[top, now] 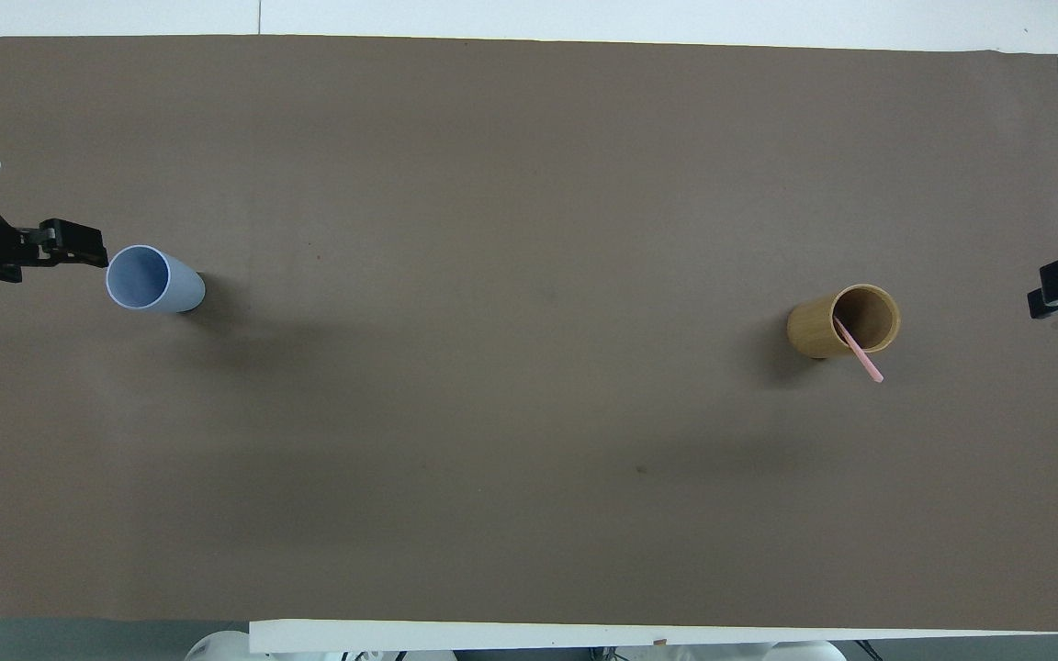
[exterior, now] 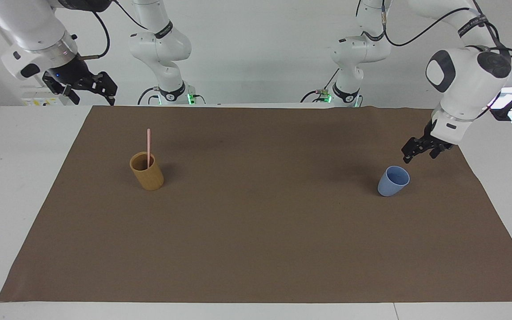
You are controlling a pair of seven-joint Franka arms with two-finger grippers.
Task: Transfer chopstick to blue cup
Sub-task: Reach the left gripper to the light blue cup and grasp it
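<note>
The pale pink chopstick (exterior: 148, 146) stands upright in the tan cup (exterior: 147, 174), toward the right arm's end of the table; in the overhead view the chopstick (top: 858, 351) leans on the tan cup's (top: 823, 329) rim. The blue cup (exterior: 392, 181) stands empty toward the left arm's end and shows in the overhead view (top: 148, 280). My left gripper (exterior: 419, 156) is open and hangs higher than and to the side of the blue cup, apart from it (top: 88, 254). My right gripper (exterior: 95, 98) is open and empty, raised over the mat's corner (top: 1057, 285).
A brown mat (exterior: 265, 231) covers most of the white table (exterior: 11, 178). Two more white arms stand at the robots' edge of the table.
</note>
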